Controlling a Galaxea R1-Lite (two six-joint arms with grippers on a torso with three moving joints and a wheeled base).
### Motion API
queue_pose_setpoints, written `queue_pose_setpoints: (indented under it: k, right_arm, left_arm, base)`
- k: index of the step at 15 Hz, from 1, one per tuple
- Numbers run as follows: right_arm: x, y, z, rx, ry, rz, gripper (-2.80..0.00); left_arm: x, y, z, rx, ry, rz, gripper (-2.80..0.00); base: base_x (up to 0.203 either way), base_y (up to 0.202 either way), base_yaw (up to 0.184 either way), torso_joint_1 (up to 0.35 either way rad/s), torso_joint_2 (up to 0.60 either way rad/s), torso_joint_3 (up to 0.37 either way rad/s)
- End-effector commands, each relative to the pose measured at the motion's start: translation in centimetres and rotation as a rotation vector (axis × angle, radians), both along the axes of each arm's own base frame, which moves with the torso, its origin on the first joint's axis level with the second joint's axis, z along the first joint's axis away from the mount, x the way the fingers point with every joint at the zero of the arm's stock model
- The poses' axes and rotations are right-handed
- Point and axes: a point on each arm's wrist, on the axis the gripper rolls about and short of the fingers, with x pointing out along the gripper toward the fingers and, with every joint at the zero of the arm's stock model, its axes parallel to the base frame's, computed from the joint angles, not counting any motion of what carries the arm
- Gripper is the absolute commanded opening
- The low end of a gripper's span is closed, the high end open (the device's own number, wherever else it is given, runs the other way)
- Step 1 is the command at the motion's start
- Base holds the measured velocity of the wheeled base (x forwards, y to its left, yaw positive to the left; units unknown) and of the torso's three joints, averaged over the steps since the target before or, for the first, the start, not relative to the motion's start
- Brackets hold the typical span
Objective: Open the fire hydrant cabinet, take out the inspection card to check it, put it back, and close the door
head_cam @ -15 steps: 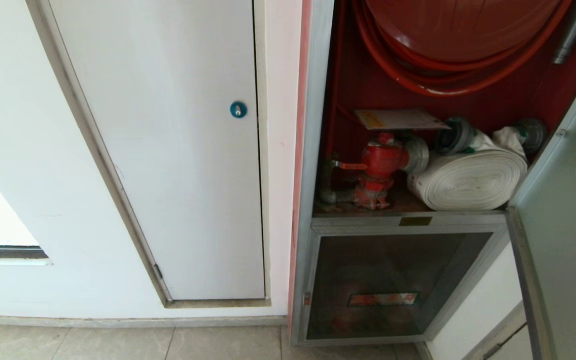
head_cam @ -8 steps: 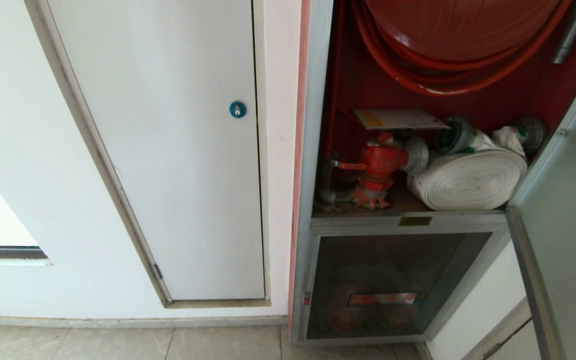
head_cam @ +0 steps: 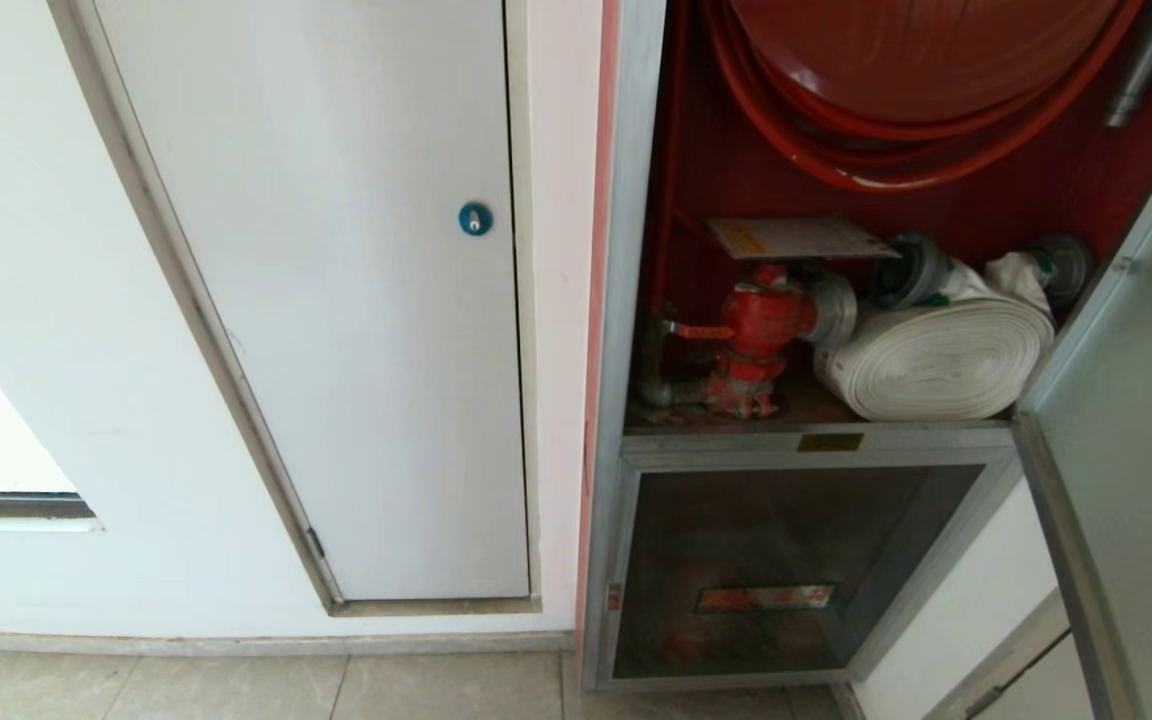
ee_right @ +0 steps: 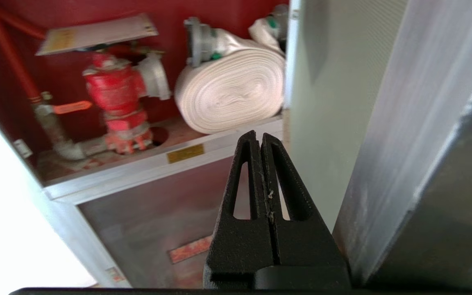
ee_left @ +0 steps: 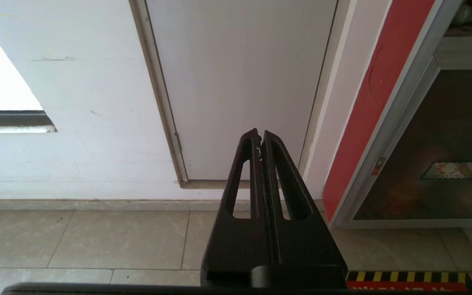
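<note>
The fire hydrant cabinet (head_cam: 633,300) stands open, red inside, with a red hose reel (head_cam: 921,60) above a red valve (head_cam: 762,322) and a white rolled hose (head_cam: 936,362). The inspection card (head_cam: 796,238) lies flat on top of the valve, also seen as the card (ee_right: 96,35) in the right wrist view. The door (head_cam: 1136,430) is swung out at the right. My right gripper (ee_right: 259,137) is shut and empty, low in front of the cabinet beside the door's pale inner face (ee_right: 326,90). My left gripper (ee_left: 259,133) is shut and empty, parked low toward the wall.
A white flush panel (head_cam: 336,300) with a round blue lock (head_cam: 475,219) fills the wall left of the cabinet. Below the shelf is a smaller dark glass panel (head_cam: 786,570) with a red label. Beige floor tiles (head_cam: 236,690) run along the wall.
In the head view the door's lower edge has shifted a little to the right, so the door stands slightly wider open. The card and the left arm have not moved.
</note>
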Motion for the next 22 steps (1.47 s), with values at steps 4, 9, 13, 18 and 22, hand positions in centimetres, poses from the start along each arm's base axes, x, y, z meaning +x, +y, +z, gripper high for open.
queue_pose_setpoints:
  k: [4,9,13,18,22]
  right_arm:
    - [-0.3,-0.3,0.1,0.003,-0.008,-0.041,-2.8]
    - [-0.7,-0.6,0.0,0.006,-0.018,-0.082,-2.8]
    - [-1.1,-0.8,0.1,0.011,-0.033,-0.107,-2.8]
    - [-2.3,-1.2,0.2,0.014,-0.077,-0.129,-2.8]
    - [-3.2,-1.6,0.3,0.024,-0.112,-0.147,-2.8]
  left_arm:
    - [0.0,0.0,0.0,0.0,0.001,0.001,-2.8]
    - [0.0,0.0,0.0,0.0,0.001,0.001,-2.8]
    - [0.0,0.0,0.0,0.0,0.001,0.001,-2.8]
    - [0.0,0.0,0.0,0.0,0.0,0.001,-2.8]
    - [0.0,0.0,0.0,0.0,0.0,0.001,-2.8]
  base:
    - [0.0,0.0,0.0,0.0,0.0,0.0]
    - [0.0,0.0,0.0,0.0,0.0,0.0]
    - [0.0,0.0,0.0,0.0,0.0,0.0]
    - [0.0,0.0,0.0,0.0,0.0,0.0]
    - [0.0,0.0,0.0,0.0,0.0,0.0]
